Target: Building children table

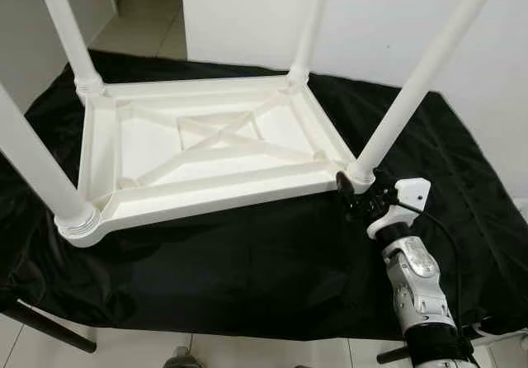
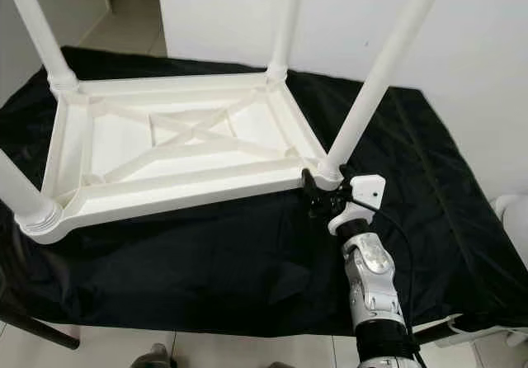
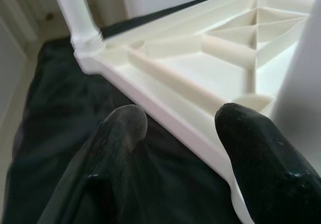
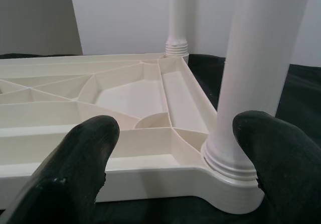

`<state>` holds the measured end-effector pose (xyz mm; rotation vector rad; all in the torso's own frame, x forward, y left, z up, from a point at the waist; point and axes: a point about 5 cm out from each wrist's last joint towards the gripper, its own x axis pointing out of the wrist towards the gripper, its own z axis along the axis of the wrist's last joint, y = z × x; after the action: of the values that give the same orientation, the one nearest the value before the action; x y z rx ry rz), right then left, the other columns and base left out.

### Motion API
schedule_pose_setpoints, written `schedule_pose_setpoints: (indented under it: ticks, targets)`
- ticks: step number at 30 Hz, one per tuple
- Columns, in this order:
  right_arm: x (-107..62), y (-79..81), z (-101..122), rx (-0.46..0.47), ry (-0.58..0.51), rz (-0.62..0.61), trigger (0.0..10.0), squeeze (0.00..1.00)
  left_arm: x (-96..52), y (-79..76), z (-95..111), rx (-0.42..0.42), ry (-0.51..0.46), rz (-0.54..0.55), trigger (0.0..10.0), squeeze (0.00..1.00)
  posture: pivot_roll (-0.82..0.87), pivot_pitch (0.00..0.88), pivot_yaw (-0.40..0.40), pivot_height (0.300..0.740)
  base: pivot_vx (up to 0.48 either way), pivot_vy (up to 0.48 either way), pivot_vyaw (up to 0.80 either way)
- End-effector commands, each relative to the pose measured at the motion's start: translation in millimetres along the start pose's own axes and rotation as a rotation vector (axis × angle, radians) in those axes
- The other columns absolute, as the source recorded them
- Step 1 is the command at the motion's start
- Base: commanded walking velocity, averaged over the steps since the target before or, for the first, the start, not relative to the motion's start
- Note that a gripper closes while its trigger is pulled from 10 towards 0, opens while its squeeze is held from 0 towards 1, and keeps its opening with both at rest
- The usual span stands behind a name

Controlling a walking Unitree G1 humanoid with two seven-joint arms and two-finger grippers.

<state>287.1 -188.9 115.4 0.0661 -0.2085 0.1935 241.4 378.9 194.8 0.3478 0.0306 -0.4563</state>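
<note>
Right gripper [image 1: 356,193], fingers spread and holding nothing, faces the near right leg [image 1: 412,87] of the inverted white table [image 1: 206,149], which rests on a black cloth [image 1: 247,261]. Left gripper [image 3: 175,133] gapes beside the tabletop's rim, likewise empty.

upturned table [image 1: 206,149] on cloth [image 1: 272,277]

All four white legs [image 1: 417,79] of the upturned table [image 1: 206,149] run past the frame's edges; the black cloth [image 1: 247,261] hides its supporting surface.
</note>
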Motion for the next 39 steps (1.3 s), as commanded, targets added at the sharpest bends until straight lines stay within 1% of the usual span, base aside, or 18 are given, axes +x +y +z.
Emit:
schedule_pose_setpoints:
  ticks: [1,4,7,10,11,12,17,19,22,24,25,30,31,34,35,36,37,39]
  targets:
    - [0.7,0.1,-0.8,-0.002,-0.003,-0.010,10.0,0.00,8.7,16.6,-0.1,0.044,0.028,0.294,10.0,0.00,0.24,0.035,-0.047,0.740,0.000,0.000,0.00]
    - [1.8,2.6,-1.2,-0.001,-0.005,-0.009,10.0,0.00,20.7,24.8,0.3,0.032,0.055,0.371,10.0,0.00,0.23,0.036,-0.046,0.740,0.000,0.000,0.00]
    - [2.2,4.3,-1.3,-0.002,-0.005,-0.004,10.0,0.00,27.4,25.4,2.9,0.034,0.036,0.377,10.0,0.00,0.22,0.037,-0.048,0.740,0.000,0.000,0.00]
    - [0.2,5.8,-3.2,0.004,0.001,-0.010,10.0,0.00,55.9,28.9,11.2,0.003,0.005,0.439,10.0,0.00,0.20,0.040,-0.041,0.740,0.000,0.000,0.00]
    - [0.2,5.8,-3.2,0.004,0.001,-0.010,10.0,0.00,55.9,28.9,11.2,0.003,0.005,0.439,10.0,0.00,0.20,0.040,-0.041,0.740,0.000,0.000,0.00]
    - [-2.5,5.0,-5.5,0.002,0.008,-0.023,10.0,0.00,71.5,29.9,12.0,-0.058,0.011,0.481,10.0,0.00,0.19,0.039,-0.036,0.740,0.000,0.000,0.00]
    - [-3.9,4.6,-6.9,0.003,0.012,-0.030,10.0,0.00,80.5,28.2,11.6,-0.088,0.013,0.488,10.0,0.00,0.17,0.040,-0.027,0.740,0.000,0.000,0.00]
    - [-7.5,1.6,-8.8,0.001,0.019,-0.054,10.0,0.00,97.7,16.9,11.4,-0.111,0.007,0.430,10.0,0.00,0.15,0.039,-0.017,0.740,0.000,0.000,0.00]
    - [-10.3,-1.9,-9.8,-0.002,0.023,-0.081,10.0,0.00,110.4,5.5,11.6,-0.130,-0.011,0.371,10.0,0.00,0.15,0.040,-0.011,0.740,0.000,0.000,0.00]
    - [-10.3,-1.9,-9.8,-0.002,0.023,-0.081,10.0,0.00,110.4,5.5,11.6,-0.130,-0.011,0.371,10.0,0.00,0.15,0.040,-0.011,0.740,0.000,0.000,0.00]
    - [-10.0,-4.0,-10.0,0.013,0.023,-0.114,10.0,0.00,116.7,-7.8,7.8,-0.132,-0.022,0.307,10.0,0.00,0.14,0.043,-0.011,0.740,0.000,0.000,0.00]
    - [-6.3,-4.4,-12.2,0.033,0.038,-0.153,10.0,0.00,122.8,-24.7,2.7,-0.135,-0.036,0.227,10.0,0.00,0.15,0.045,-0.015,0.740,0.000,0.000,0.00]
    - [0.1,-1.2,-14.6,0.051,0.047,-0.172,10.0,0.00,130.1,-41.2,3.4,-0.153,-0.071,0.153,10.0,0.00,0.16,0.046,-0.023,0.740,0.000,0.000,0.00]
    - [7.5,1.7,-16.0,0.065,0.048,-0.187,10.0,0.00,136.2,-62.5,4.9,-0.171,-0.112,0.048,10.0,0.00,0.16,0.047,-0.029,0.740,0.000,0.000,0.00]
    - [7.5,1.7,-16.0,0.065,0.048,-0.187,10.0,0.00,136.2,-62.5,4.9,-0.171,-0.112,0.048,10.0,0.00,0.16,0.047,-0.029,0.740,0.000,0.000,0.00]
    - [13.8,2.3,-19.1,0.063,0.080,-0.207,10.0,0.00,140.0,-81.5,4.6,-0.185,-0.127,0.000,10.0,0.00,0.15,0.047,-0.037,0.740,0.000,0.000,0.00]
    - [13.8,2.3,-19.1,0.063,0.080,-0.207,10.0,0.00,140.0,-81.5,4.6,-0.185,-0.127,0.000,10.0,0.00,0.15,0.047,-0.037,0.740,0.000,0.000,0.00]
    - [19.3,1.8,-22.0,0.052,0.115,-0.233,10.0,0.00,143.2,-101.5,5.3,-0.201,-0.143,-0.044,10.0,0.00,0.15,0.046,-0.042,0.740,0.000,0.000,0.00]
